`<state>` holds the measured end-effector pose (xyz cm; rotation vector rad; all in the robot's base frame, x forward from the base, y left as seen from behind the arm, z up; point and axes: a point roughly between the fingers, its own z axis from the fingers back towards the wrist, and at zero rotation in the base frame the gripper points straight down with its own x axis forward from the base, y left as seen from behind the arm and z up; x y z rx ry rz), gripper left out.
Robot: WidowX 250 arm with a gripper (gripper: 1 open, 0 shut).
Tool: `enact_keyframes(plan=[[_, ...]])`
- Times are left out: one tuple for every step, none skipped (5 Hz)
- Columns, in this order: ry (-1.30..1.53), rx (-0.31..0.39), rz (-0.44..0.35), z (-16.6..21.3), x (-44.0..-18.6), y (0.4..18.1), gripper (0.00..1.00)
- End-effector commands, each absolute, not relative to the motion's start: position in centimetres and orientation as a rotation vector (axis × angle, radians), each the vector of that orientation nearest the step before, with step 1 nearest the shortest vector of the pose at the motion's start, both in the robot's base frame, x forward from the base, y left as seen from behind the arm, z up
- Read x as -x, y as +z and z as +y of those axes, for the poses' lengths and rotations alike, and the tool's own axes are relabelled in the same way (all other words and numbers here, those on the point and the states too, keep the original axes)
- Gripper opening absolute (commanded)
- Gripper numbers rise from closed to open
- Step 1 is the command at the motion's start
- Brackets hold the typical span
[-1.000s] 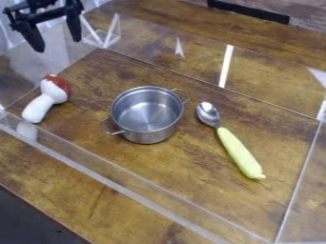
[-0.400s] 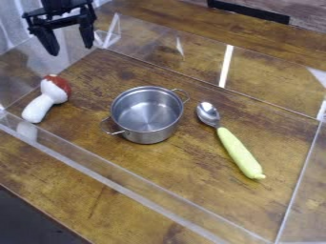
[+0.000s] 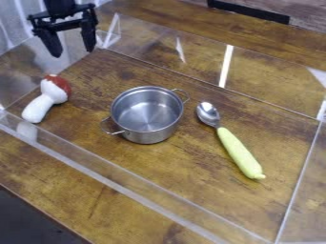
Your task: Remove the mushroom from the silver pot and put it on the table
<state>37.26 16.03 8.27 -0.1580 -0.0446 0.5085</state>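
Note:
The mushroom (image 3: 46, 98), red cap and white stem, lies on its side on the table (image 3: 121, 71) near the left clear wall, outside the pot. To its right stands the silver pot (image 3: 148, 113), upright with nothing visible inside. My gripper (image 3: 67, 44) hangs at the upper left, pointing down, open, with nothing between its dark fingers. It is above and behind the mushroom, well apart from it and from the pot.
A metal spoon with a yellow handle (image 3: 238, 151) lies to the right of the pot, its bowl close to the rim. Low clear acrylic walls (image 3: 152, 181) ring the tabletop.
The gripper has shifted to the right and sunk a little, rolling slightly about its own axis. Mushroom, pot and spoon have stayed where they were.

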Motion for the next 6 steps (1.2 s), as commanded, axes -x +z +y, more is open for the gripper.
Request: enact_keyframes(plan=[[0.449, 0.14, -0.089, 14.5, -37.7, 10.6, 1.0], [0.483, 0.136, -0.083, 14.4, -37.6, 10.3, 1.0], [0.515, 0.135, -0.08, 14.2, -37.6, 10.2, 0.0], [0.535, 0.129, -0.072, 15.1, -37.2, 10.3, 1.0], [0.556, 0.122, -0.062, 15.9, -36.7, 10.4, 1.0], [0.637, 0.121, -0.069, 15.7, -36.1, 11.3, 1.0]])
